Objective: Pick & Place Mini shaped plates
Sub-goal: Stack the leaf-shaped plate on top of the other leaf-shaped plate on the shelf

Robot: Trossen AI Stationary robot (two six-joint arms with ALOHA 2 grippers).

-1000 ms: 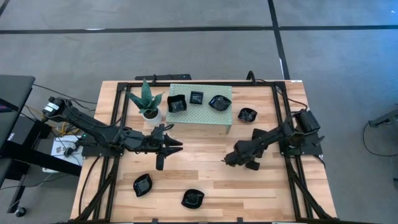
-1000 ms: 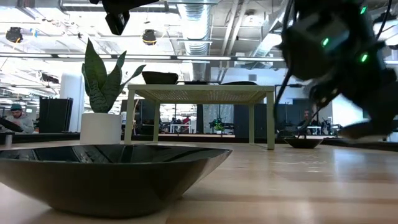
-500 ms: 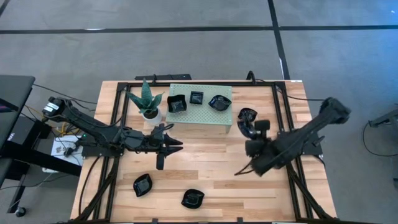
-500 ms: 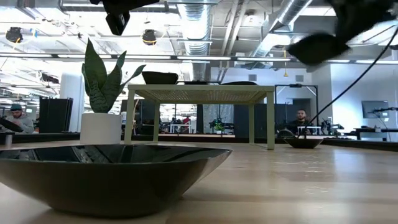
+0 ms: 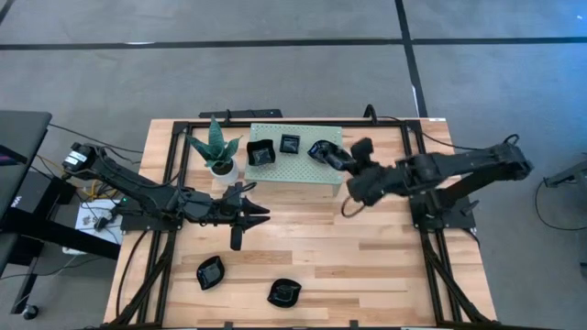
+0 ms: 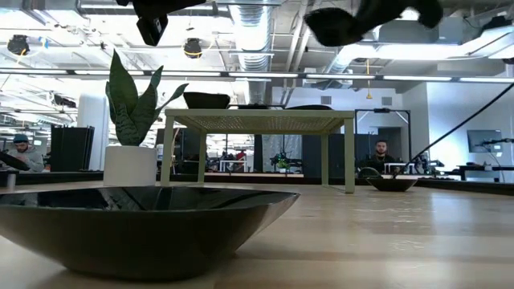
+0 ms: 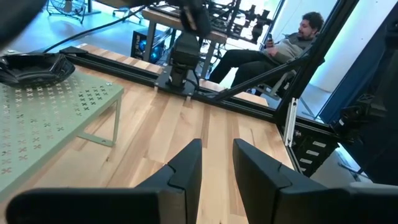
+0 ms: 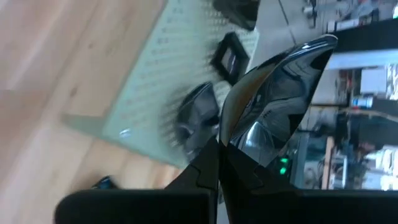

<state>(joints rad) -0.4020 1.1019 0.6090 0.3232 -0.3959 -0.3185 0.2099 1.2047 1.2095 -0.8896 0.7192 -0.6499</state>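
Note:
My right gripper (image 5: 351,158) is shut on a glossy black mini plate (image 8: 280,81), high in the air by the right end of the pale green stand (image 5: 295,165); the low view shows that plate (image 6: 345,24) well above the stand top. Three plates (image 5: 260,153) (image 5: 290,144) (image 5: 323,151) rest flat on the stand. Two more plates (image 5: 210,272) (image 5: 284,292) lie on the table near its near edge, and another plate (image 6: 391,183) sits right of the stand. My left gripper (image 5: 260,214) hovers open over mid-table, touching nothing. My right gripper pinches the plate by its rim (image 8: 227,134) between the two fingers (image 8: 208,165). The plate is lifted clear of everything and stands on edge, reaching out past the fingertips. The fingers point slantwise down toward the table's left, over the stand's right end.
A potted green plant (image 5: 218,151) stands at the stand's left end. Black frame rails (image 5: 417,183) run along the table's sides. Bare wood lies between the stand and the two near plates. People sit in the room beyond the table.
My right gripper has risen from just above the table's right-middle, carrying the plate up and swinging toward the far edge and the stand; the plate, low over the wood a second ago, now hangs high beside the stand's right end.

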